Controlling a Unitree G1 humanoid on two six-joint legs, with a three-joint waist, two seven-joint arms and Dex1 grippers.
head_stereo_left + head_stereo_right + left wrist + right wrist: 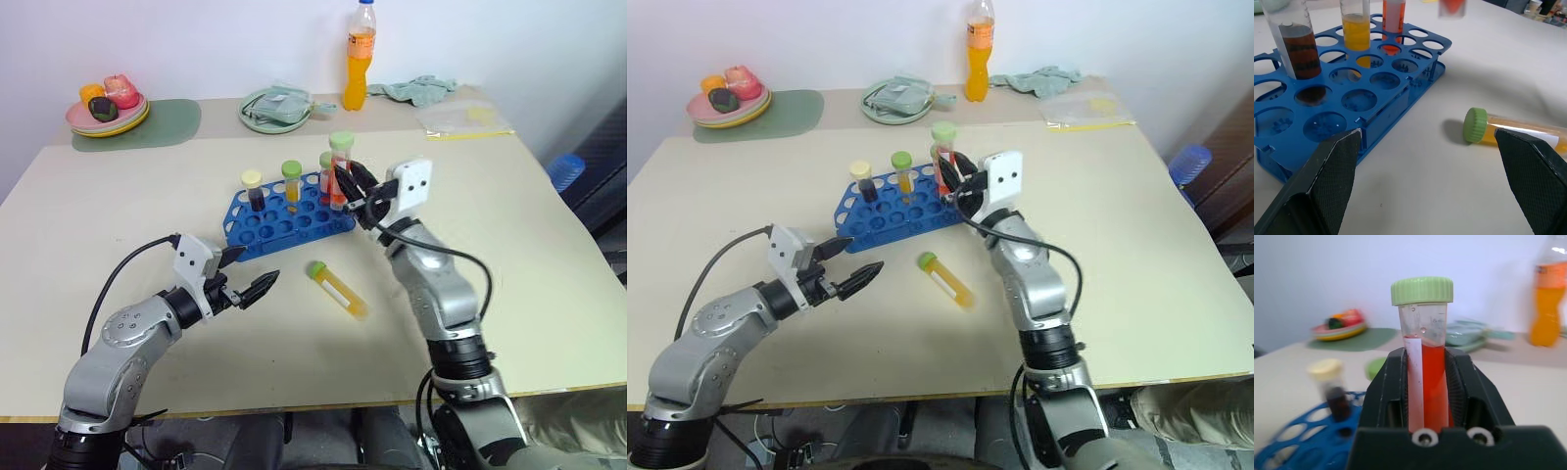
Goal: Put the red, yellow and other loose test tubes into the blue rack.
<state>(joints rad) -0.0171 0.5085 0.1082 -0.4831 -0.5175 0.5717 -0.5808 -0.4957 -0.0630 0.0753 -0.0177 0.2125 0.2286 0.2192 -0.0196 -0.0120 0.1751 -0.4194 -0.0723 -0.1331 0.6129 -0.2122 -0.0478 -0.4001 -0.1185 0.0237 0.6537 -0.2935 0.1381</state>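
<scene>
Red test tube (1426,382), a clear plastic cylinder of red liquid under a ribbed pale-green screw cap, stands upright in the right gripper (345,186), whose two black ridged fingers are clamped tight on its body above the far end of the blue rack (284,221). That perforated plastic rack, a grid of round holes, holds three upright tubes: a dark-brown one with a cream cap (254,189), a yellow one with a green cap (292,183) and another red one just behind the gripper. Nearer, a yellow test tube (336,287) with a green cap lies on its side on the smooth beige counter (118,196). The left gripper (245,274) hovers beside it, fingers spread wide and empty.
</scene>
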